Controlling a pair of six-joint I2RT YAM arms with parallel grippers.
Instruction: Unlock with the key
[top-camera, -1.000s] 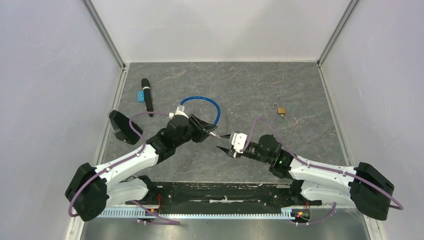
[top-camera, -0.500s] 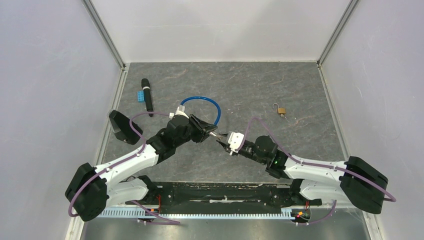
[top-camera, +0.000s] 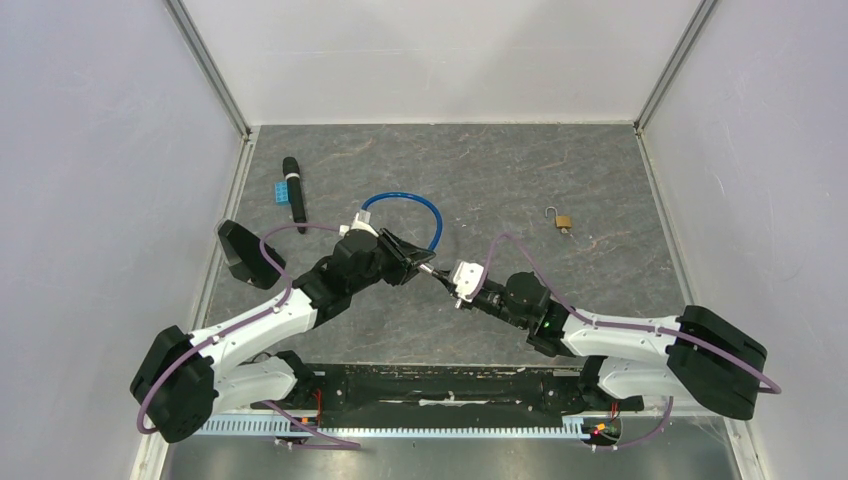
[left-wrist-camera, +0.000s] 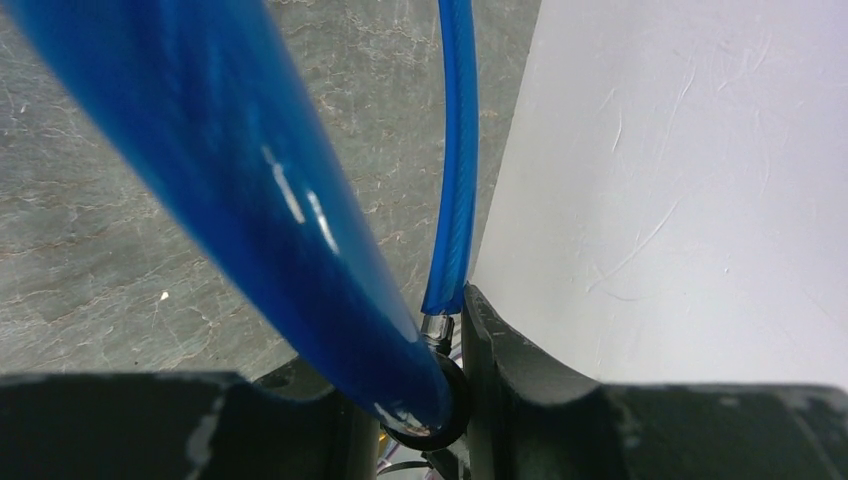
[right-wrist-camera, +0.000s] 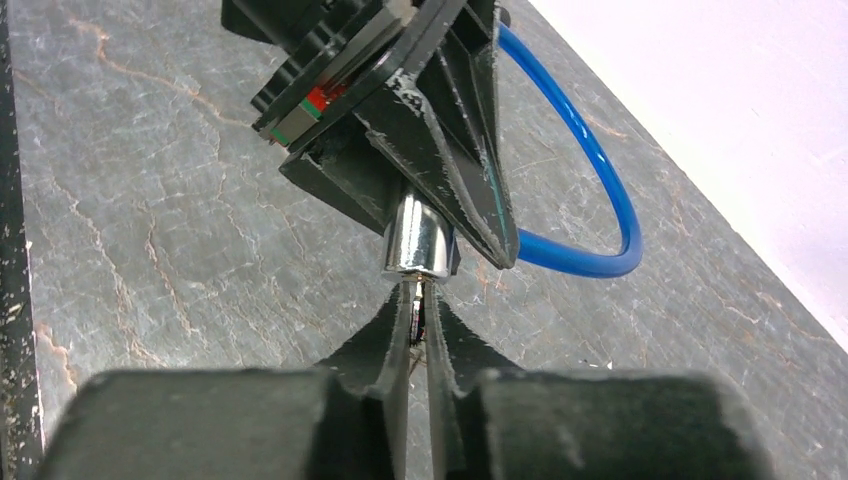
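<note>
While the left pincer (top-camera: 420, 263) clamps the lock (right-wrist-camera: 418, 240), the right pincer (top-camera: 442, 279) pinches the inserted key (right-wrist-camera: 416, 308); turning presumably follows.

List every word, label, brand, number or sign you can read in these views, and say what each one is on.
No text can be read in any view.
On the brass padlock: any marking is too small to read.
On the black marker and the blue block: too small to tell.
On the red and green patch above the lock cylinder: colours only, no letters.
On the key: seen edge-on, nothing legible.
</note>
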